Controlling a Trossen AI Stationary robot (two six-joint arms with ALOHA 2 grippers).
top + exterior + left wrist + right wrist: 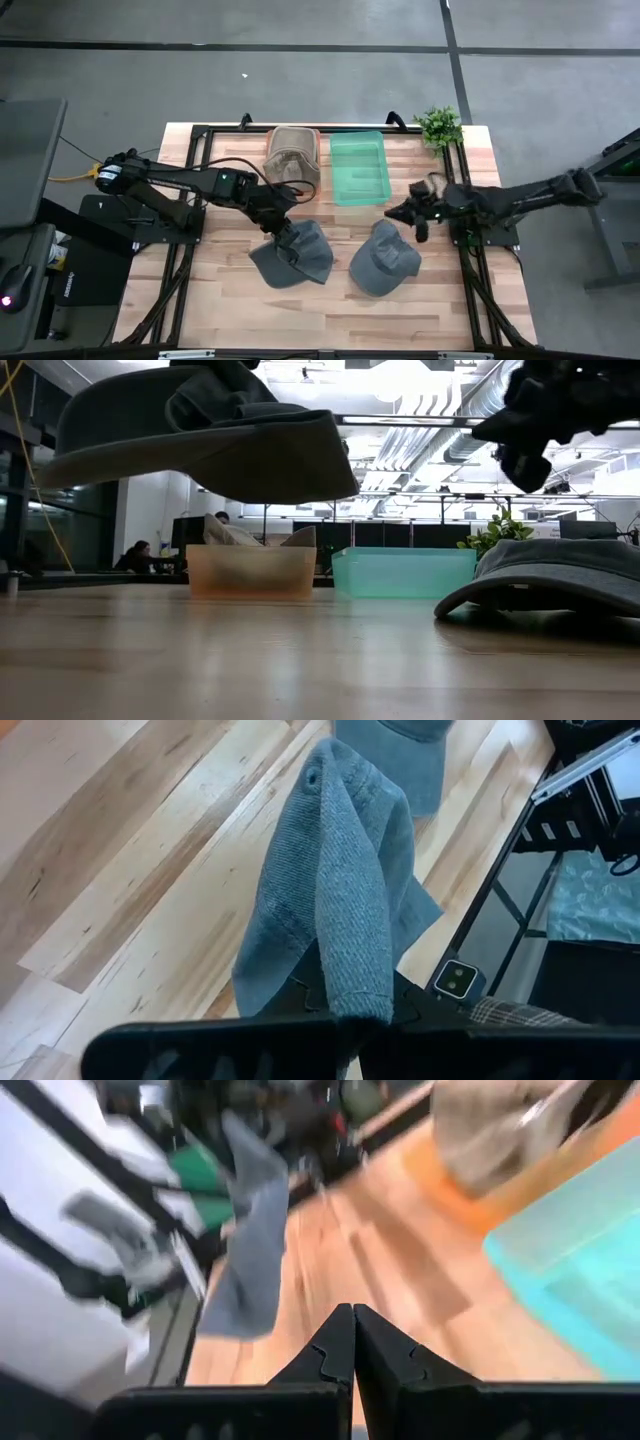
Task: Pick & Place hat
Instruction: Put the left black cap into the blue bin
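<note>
A grey hat [292, 255] hangs from the left pincer [283, 233], whose fingers are shut on a fold of its crown; in the left wrist view the cloth [335, 910] drapes forward from the clamped fingers. In the low view this hat [200, 435] is clear of the desk [300, 650], with open air under its brim down to the wood. From above it sits over the front middle of the desk, left of centre.

A second grey hat [383, 258] lies flat on the desk just to the right of the held one, a narrow strip of bare wood between them. In the low view it [555, 575] rests with its brim on the surface.

The right pincer [415, 213] is above the desk near the right edge, beside and behind the second hat, its fingers pressed together on nothing; the right wrist view shows the two tips [353, 1350] meeting.

Behind the hats stand two bins side by side: an orange bin [292, 160] with a tan hat [291, 150] in it, and a teal bin [358, 168] to its right. Bare wood separates the bins from the hats in front.

A small green plant [438, 125] stands at the back right corner. The front strip of the desk and its left part [200, 290] are bare wood. A black frame rail [480, 290] runs along the right side.
</note>
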